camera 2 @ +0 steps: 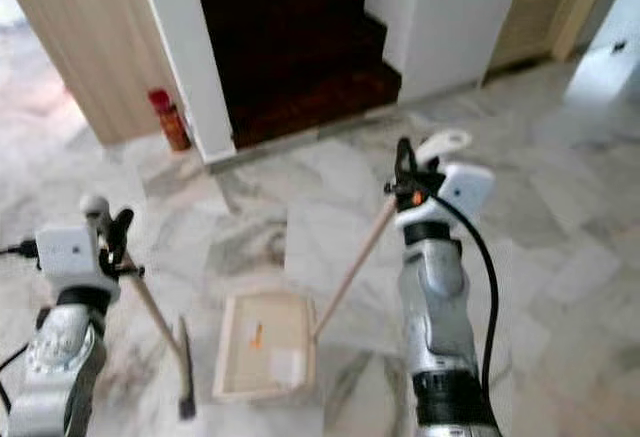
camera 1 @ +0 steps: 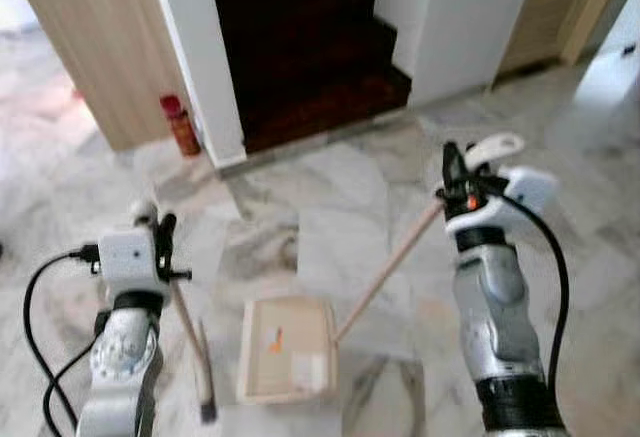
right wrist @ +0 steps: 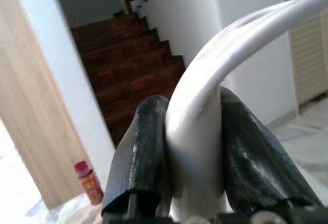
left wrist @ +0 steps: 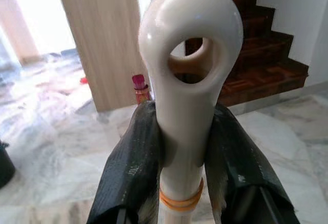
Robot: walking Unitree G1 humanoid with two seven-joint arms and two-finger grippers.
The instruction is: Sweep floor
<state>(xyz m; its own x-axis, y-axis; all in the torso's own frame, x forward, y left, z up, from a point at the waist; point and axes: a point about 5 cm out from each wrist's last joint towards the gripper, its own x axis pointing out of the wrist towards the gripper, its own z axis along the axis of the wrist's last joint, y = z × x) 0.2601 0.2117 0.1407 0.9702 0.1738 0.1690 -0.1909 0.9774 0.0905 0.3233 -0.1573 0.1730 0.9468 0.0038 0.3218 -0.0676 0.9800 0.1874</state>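
Observation:
A cream dustpan (camera 1: 288, 348) rests on the marble floor in front of me, with small bits of orange and white debris inside. Its long wooden handle (camera 1: 388, 269) slants up to my right gripper (camera 1: 458, 169), which is shut on the white looped grip (right wrist: 205, 106). My left gripper (camera 1: 158, 231) is shut on the broom's white handle top (left wrist: 187, 80). The broom's stick (camera 1: 187, 322) runs down to its dark head (camera 1: 207, 397), which touches the floor just left of the dustpan.
A dark wooden staircase (camera 1: 300, 47) rises straight ahead between white walls. A red bottle (camera 1: 181, 124) stands at the foot of a wood-panelled wall (camera 1: 100, 47) on the left. Black cables (camera 1: 40, 317) loop beside my left arm.

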